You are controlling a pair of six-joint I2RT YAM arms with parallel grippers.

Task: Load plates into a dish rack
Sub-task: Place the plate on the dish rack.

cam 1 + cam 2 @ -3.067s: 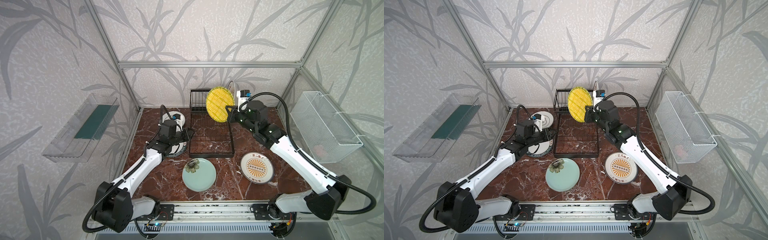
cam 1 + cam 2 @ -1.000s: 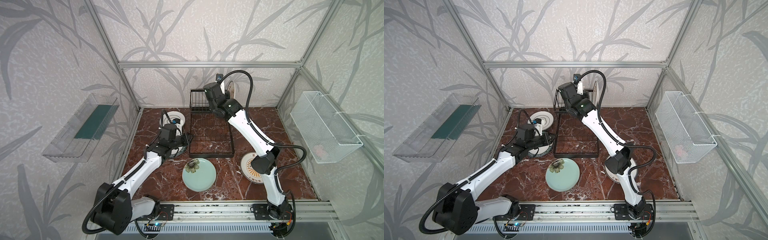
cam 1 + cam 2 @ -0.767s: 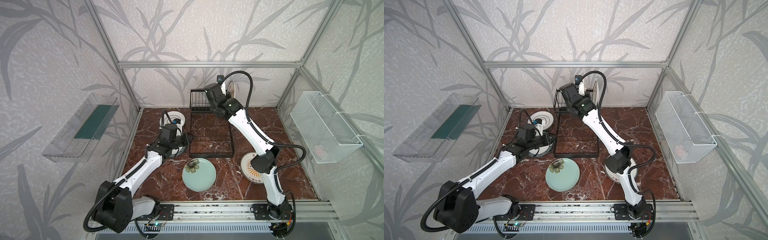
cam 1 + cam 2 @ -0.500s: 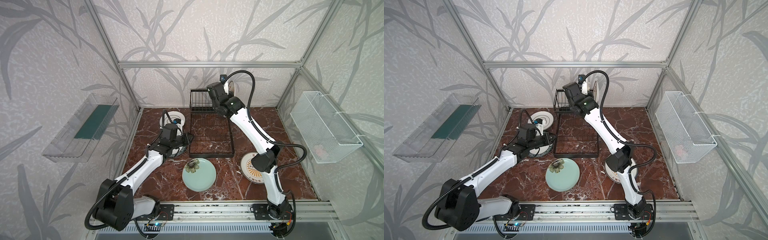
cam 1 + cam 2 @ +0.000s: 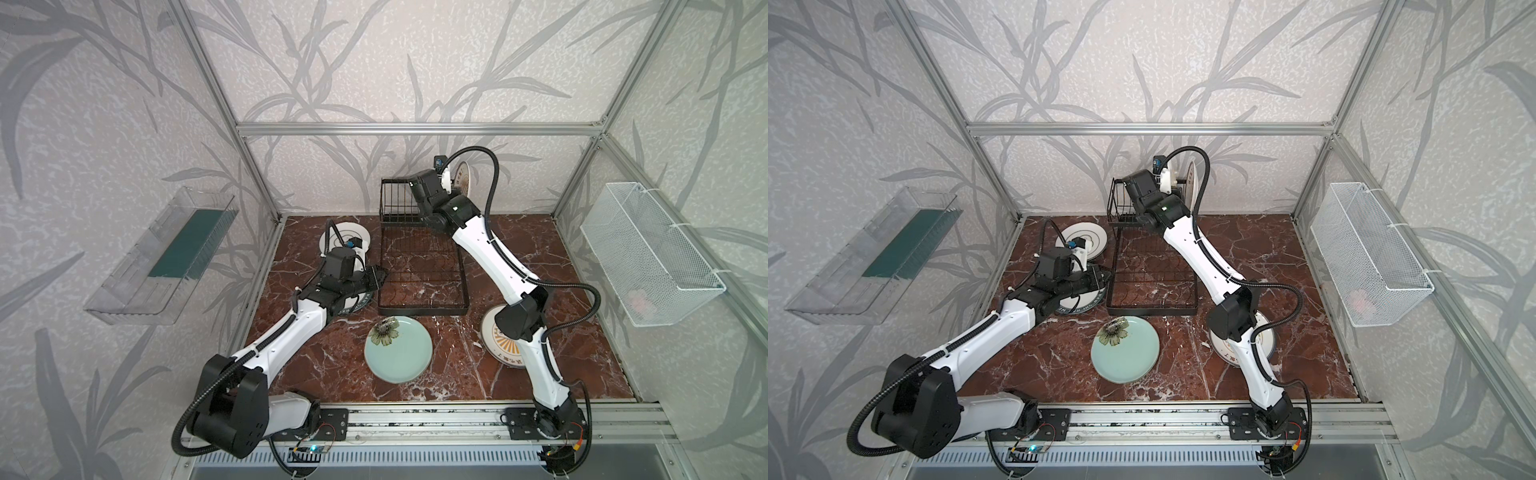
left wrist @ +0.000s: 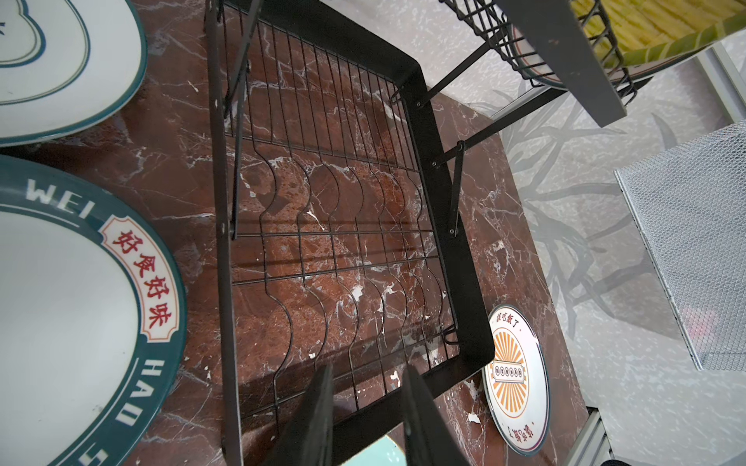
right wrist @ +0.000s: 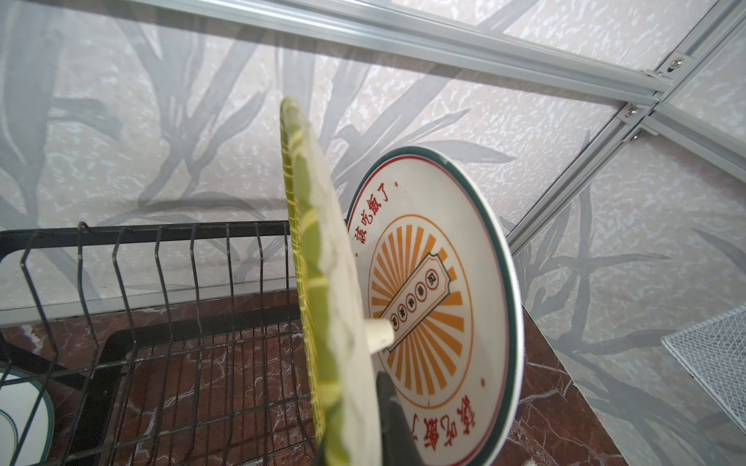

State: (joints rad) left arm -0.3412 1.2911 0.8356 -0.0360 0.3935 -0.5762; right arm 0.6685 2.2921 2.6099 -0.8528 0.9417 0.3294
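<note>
Your right claw (image 7: 357,427) clamps the yellow striped plate (image 7: 323,282) upright beside the sunburst plate (image 7: 428,282) at the dish rack (image 7: 161,322); your left claw (image 6: 367,407) hangs narrowly parted, empty.

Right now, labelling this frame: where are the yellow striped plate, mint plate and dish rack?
yellow striped plate (image 7: 335,290): right wrist view, pale back face.
mint plate (image 5: 401,357): a top view, bare centre.
dish rack (image 6: 462,290): left wrist view, side frame bar.

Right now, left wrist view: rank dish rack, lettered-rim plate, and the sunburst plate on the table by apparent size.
1. dish rack
2. lettered-rim plate, nearest the camera and cut off by the picture edge
3. sunburst plate, farther off, so its smaller look may only be distance
</note>
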